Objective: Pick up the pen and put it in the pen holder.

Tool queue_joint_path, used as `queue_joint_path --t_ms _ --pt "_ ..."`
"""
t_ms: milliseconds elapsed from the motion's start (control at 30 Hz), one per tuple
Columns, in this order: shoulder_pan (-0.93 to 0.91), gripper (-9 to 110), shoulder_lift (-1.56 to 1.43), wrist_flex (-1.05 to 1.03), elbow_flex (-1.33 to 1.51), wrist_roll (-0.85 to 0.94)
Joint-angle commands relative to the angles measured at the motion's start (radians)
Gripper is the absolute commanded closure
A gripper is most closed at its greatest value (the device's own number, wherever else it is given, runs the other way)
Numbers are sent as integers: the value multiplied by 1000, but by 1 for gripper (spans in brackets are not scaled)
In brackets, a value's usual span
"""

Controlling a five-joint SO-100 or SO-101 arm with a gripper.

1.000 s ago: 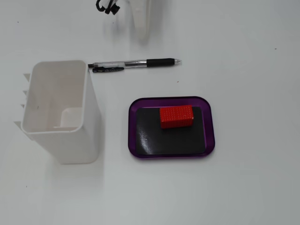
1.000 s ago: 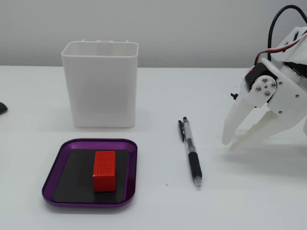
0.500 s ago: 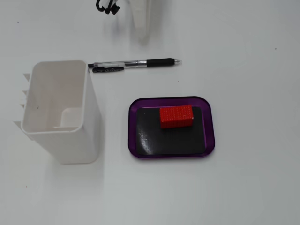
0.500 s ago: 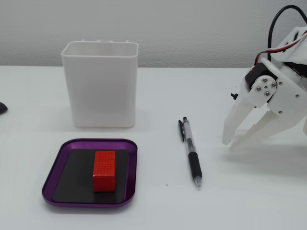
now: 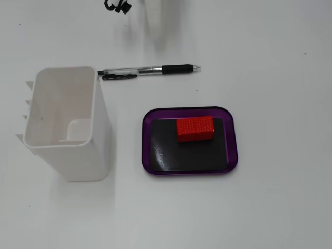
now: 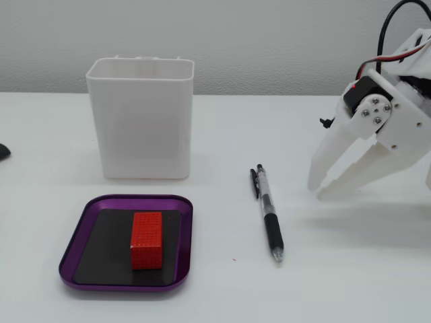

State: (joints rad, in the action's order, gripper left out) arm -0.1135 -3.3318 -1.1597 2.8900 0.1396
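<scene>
The pen [image 5: 150, 70] is clear-bodied with a black grip and clip, and lies flat on the white table, just beyond the tray. It also shows in a fixed view [image 6: 268, 212], pointing towards the camera. The white rectangular pen holder [image 5: 36, 109] stands upright and empty; in a fixed view [image 6: 141, 121] it is left of the pen. My white gripper [image 6: 318, 192] hovers low over the table to the right of the pen, apart from it, empty, jaws together. In a fixed view it is a blurred white shape [image 5: 154, 28] at the top edge.
A purple tray [image 5: 148, 150] with a black liner holds a red block [image 5: 195, 128]; in a fixed view the tray [image 6: 74, 242] and the block [image 6: 147, 239] sit in front of the holder. A dark object [image 6: 3, 151] is at the left edge.
</scene>
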Motion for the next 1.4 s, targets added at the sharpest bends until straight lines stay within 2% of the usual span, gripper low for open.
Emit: queue_joint_path --t_ms 0,267,433,600,800,1000,1367 --pt "-5 100 98 67 -106 146" --pt "9 87 824 114 -526 -43" --pt "32 81 1253 8 -744 -114" --pt "74 78 1563 -63 -882 -130" --pt "69 78 1664 -41 -950 -135" --pt "58 78 1671 64 -933 -126" --pt "57 98 1675 100 -930 -114"
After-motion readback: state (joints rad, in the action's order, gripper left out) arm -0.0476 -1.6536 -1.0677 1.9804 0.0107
